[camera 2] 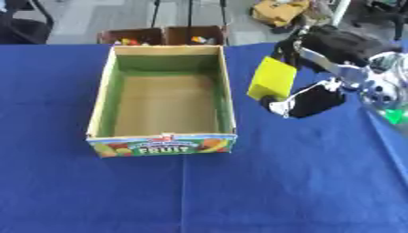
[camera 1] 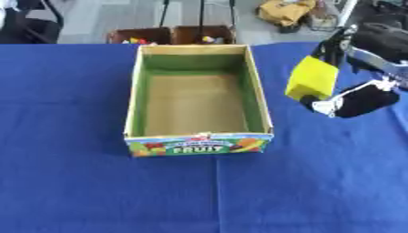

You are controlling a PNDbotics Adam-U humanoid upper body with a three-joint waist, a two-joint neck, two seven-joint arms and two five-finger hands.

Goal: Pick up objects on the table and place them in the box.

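An open cardboard box (camera 1: pixel 259 91) with green inner walls and a "FRUIT" label on its front stands on the blue table, and nothing lies inside it. My right hand (camera 2: pixel 323 98) hangs just right of the box, fingers curled round a yellow block (camera 2: pixel 272 78). The block is held above the table, close to the box's right wall but outside it. My left hand shows in neither view.
The blue cloth table (camera 1: pixel 239 195) spreads all round the box. Beyond its far edge stand two small brown bins (camera 1: pixel 171 35) with coloured items, and a yellow bag (camera 1: pixel 285 11) lies on the floor. A shiny object with green (camera 2: pixel 388 102) shows at the right edge.
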